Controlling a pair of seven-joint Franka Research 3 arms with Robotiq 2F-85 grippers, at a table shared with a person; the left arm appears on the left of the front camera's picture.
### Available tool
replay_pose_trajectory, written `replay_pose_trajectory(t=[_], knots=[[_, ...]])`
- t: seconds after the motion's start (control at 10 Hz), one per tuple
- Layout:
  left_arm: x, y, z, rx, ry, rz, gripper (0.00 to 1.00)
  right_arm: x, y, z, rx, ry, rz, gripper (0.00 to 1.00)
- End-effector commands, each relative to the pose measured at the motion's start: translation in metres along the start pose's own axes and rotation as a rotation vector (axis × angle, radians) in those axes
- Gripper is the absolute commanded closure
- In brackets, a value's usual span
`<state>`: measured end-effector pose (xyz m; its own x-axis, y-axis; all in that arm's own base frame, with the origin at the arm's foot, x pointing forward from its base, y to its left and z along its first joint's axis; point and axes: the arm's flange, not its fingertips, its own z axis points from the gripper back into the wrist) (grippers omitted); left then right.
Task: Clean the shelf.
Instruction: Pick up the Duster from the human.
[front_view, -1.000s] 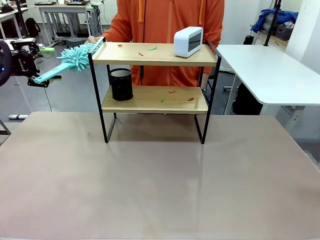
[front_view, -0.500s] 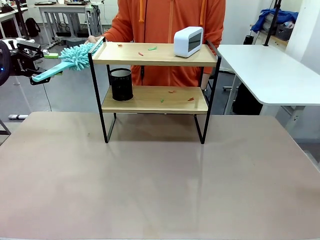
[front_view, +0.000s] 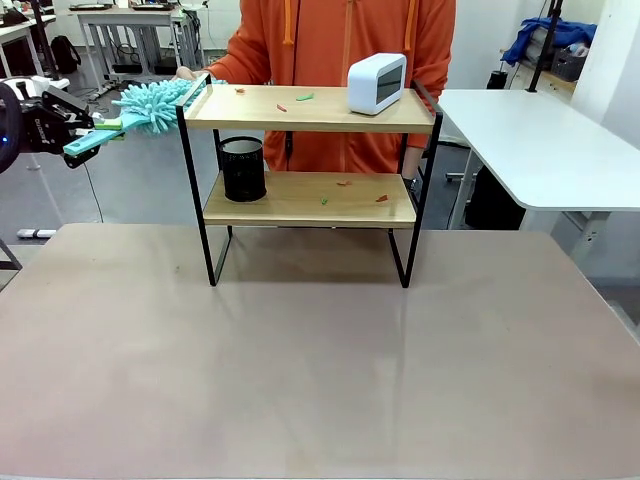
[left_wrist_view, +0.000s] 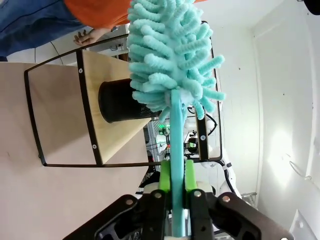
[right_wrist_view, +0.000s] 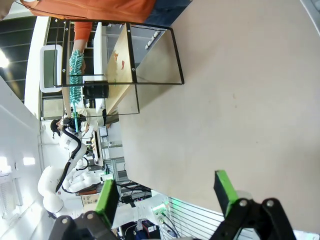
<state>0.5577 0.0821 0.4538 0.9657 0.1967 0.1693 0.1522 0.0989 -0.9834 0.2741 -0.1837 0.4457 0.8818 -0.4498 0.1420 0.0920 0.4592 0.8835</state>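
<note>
While the left gripper (left_wrist_view: 177, 176) clamps the duster (left_wrist_view: 170, 55) by its handle, the fluffy head sticks out ahead of it, right at the shelf's (front_view: 290, 203) top board end. The right gripper (right_wrist_view: 167, 192) gapes wide, with the shelf well ahead of it.

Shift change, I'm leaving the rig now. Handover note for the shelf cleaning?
Left gripper: shut on the handle of the teal duster, whose head is at the left end of the top board, near the person's hand.
Right gripper: open, empty, above the table.
Shelf: far side of the table; white device on top, black mesh cup below.
Done: duster gripped.
Left: scraps lie on both boards; sweep them off.
</note>
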Motion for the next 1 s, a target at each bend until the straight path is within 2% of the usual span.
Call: replay_pose_trajectory(t=[0.0,0.2,0.3,0.5,0.6,0.7,0.8,0.9], knots=[[-0.006,-0.002,-0.003,-0.018,-0.033,-0.029,1.00,0.002,0.001,-0.001,0.020,-0.010,0.025,0.00],[-0.010,-0.009,0.014,0.010,-0.084,-0.075,1.00,0.002,0.001,-0.001,0.020,-0.010,0.025,0.00],[-0.031,-0.023,0.047,0.081,-0.104,-0.124,1.00,0.002,0.001,-0.001,0.020,-0.010,0.025,0.00],[-0.098,-0.049,0.125,0.260,-0.089,-0.206,1.00,0.002,0.001,-0.001,0.020,-0.010,0.025,0.00],[-0.136,-0.056,0.150,0.317,-0.043,-0.214,1.00,0.002,0.001,-0.001,0.020,-0.010,0.025,0.00],[-0.175,-0.054,0.163,0.383,0.090,-0.230,1.00,0.002,0.001,-0.001,0.020,-0.010,0.025,0.00],[-0.198,-0.045,0.169,0.493,0.235,-0.345,1.00,0.002,0.001,-0.001,0.020,-0.010,0.025,0.00],[-0.209,-0.037,0.174,0.525,0.359,-0.399,1.00,0.002,0.001,-0.001,0.020,-0.010,0.025,0.00]])
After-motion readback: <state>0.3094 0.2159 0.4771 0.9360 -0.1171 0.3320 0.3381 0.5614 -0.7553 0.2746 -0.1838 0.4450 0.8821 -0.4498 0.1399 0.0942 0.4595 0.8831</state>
